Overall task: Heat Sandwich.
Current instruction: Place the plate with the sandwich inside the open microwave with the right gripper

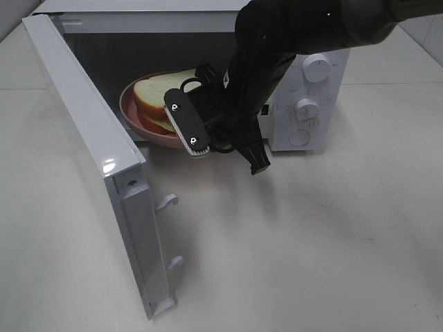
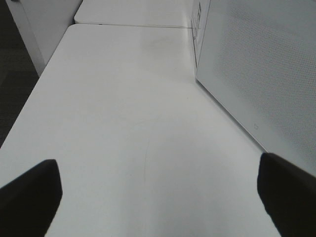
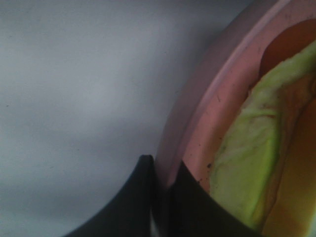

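The sandwich (image 1: 160, 93), white bread with a tan crust, lies on a round pink plate (image 1: 131, 114) in the mouth of the open microwave (image 1: 304, 131). My right gripper (image 1: 185, 124) reaches in from the right and is shut on the plate's near rim. In the right wrist view its dark fingertips (image 3: 143, 182) pinch the pink rim (image 3: 217, 98), with the sandwich's yellowish filling (image 3: 247, 168) just beyond. My left gripper (image 2: 158, 197) does not show in the high view. Its wrist view shows it open over bare table, fingers (image 2: 29, 197) far apart, beside the microwave door (image 2: 261, 64).
The white microwave door (image 1: 90, 138) stands swung out to the left, with latch hooks (image 1: 168, 202) on its inner edge. Knobs (image 1: 316, 68) sit on the control panel to the right of the cavity. White table (image 1: 311, 242) spreads in front.
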`<state>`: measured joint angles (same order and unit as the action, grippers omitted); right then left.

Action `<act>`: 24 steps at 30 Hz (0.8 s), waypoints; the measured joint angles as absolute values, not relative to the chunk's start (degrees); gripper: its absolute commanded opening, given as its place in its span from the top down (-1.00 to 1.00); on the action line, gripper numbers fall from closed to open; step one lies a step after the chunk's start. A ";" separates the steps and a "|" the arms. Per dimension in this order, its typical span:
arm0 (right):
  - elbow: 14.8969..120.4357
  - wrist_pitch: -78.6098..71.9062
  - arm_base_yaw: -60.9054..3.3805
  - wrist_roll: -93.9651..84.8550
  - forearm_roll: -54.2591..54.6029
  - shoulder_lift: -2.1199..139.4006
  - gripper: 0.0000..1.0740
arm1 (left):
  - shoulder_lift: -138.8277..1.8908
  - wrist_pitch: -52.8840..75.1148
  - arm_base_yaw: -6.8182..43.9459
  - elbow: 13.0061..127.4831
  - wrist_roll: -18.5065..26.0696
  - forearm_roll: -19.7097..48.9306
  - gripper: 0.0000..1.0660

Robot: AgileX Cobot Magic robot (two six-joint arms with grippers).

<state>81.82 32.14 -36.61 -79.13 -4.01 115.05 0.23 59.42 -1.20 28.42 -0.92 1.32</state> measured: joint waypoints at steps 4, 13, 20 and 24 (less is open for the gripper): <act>85.26 32.66 -36.61 -76.20 -4.93 116.94 0.96 | 0.23 59.42 -1.20 28.42 -0.92 1.32 -0.90; 90.87 33.17 -36.61 -74.77 -5.67 120.95 0.96 | 0.23 59.42 -1.20 28.42 -0.92 1.32 -0.90; 94.25 33.35 -36.61 -74.14 -6.19 123.93 0.95 | 0.23 59.42 -1.20 28.42 -0.92 1.32 -0.90; 95.74 33.35 -36.61 -73.45 -6.99 125.02 0.95 | 0.23 59.42 -1.20 28.42 -0.92 1.32 -0.90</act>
